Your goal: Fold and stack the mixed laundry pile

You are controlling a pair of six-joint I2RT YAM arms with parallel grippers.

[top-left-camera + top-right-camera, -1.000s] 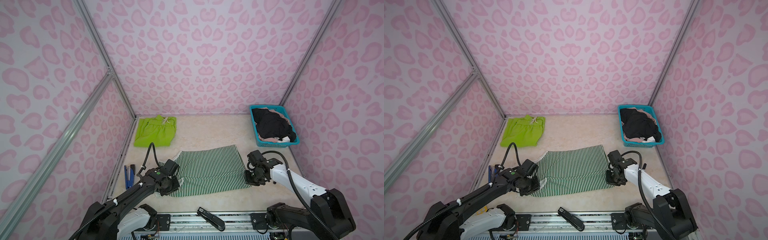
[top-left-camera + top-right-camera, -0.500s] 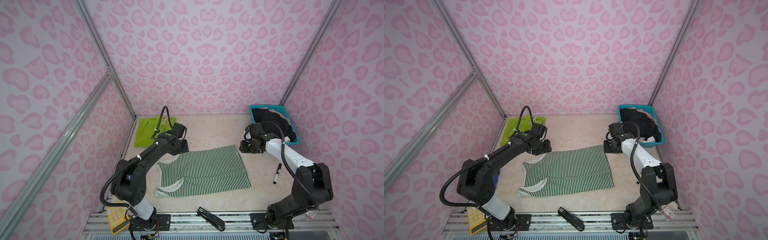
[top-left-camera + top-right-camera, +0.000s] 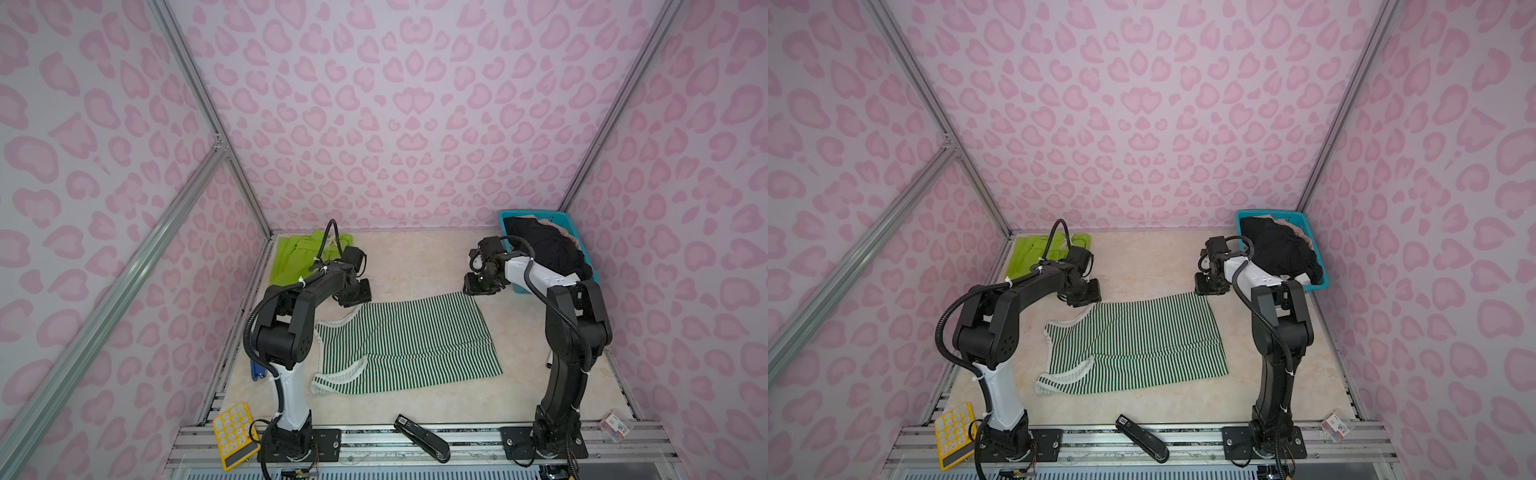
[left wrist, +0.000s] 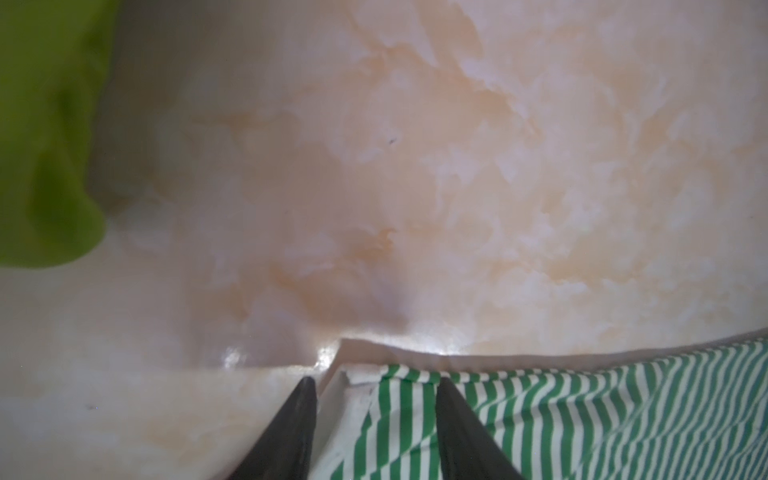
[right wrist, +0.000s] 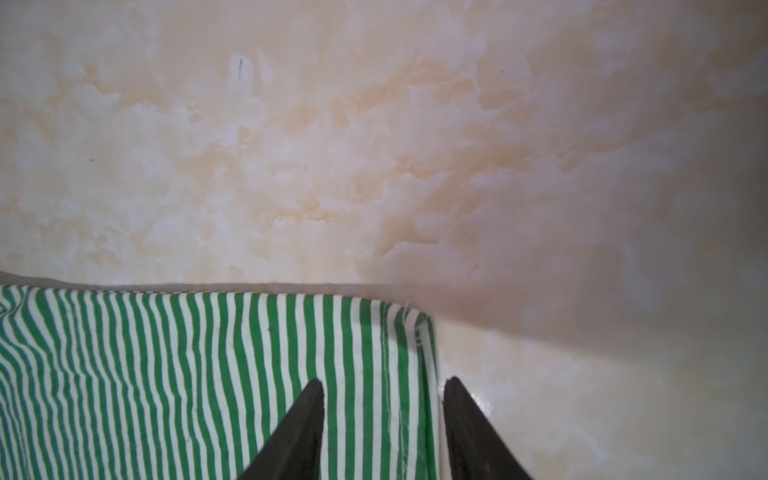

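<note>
pink blotch-print panels wall the cell on three sides, with bare aluminium posts at the corners. the bench (image 3: 415, 257) is a glossy cream-and-peach marbled sheet that throws glare in the left wrist view. the green-and-white striped top (image 3: 407, 340) lies spread flat mid-bench in both top views, its white-trimmed neck and armholes toward the left, its straight hem to the right, and a shallow crease across it. the left hand (image 3: 354, 296) sits low at the top's far left corner. in the left wrist view its fingers (image 4: 301, 419) stand part-way apart, astride the white-edged strap corner, which lies flat between them and is not pinched. the right hand (image 3: 478, 286) is down at the far right corner. in the right wrist view its fingers (image 5: 309, 419) are likewise parted, with the stitched side hem lying loose between them. lime-green shorts (image 3: 295, 257) with a pale drawstring lie flat at the far left corner of the bench, partly behind the left arm. black clothes (image 3: 552, 253) and a beige-pink piece (image 3: 564, 231) are heaped in a teal lattice basket (image 3: 536, 215) at the far right. along the near rail are a yellow calculator (image 3: 235, 434), a black stapler (image 3: 422, 438) with a white label too small to read, and a small printed box (image 3: 615, 428) whose print is also illegible.
</note>
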